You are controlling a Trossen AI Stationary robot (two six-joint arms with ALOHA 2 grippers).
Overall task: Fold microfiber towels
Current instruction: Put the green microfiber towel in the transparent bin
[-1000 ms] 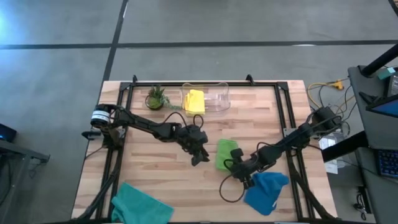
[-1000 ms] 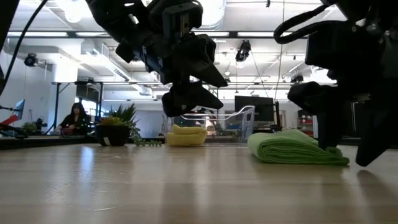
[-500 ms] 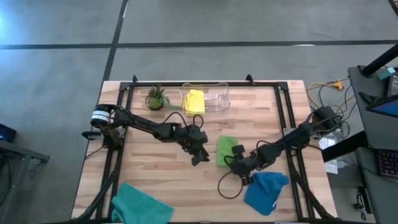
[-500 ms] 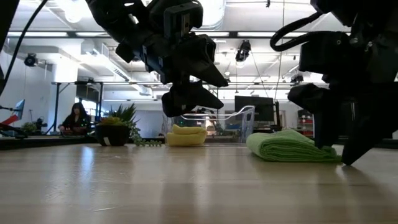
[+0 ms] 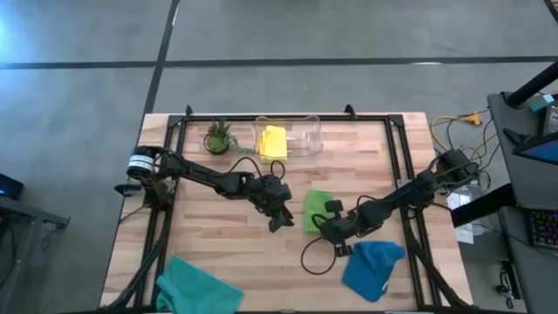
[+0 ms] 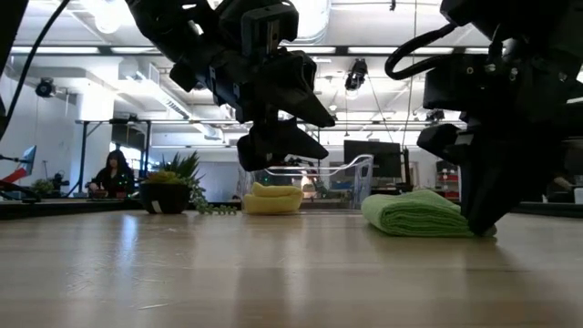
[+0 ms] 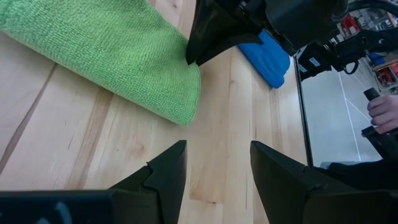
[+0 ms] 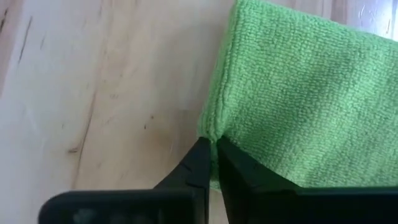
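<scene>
Four towels, one clear bin, one potted plant, two arms.

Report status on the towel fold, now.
Right gripper shut on lime green towel, pinching its folded edge. Left gripper open, hovering beside it. Nothing in the way.

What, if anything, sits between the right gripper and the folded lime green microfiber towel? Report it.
Nothing visible does. The right gripper is shut on the edge of the folded lime green microfiber towel, pinching its corner fold directly.
</scene>
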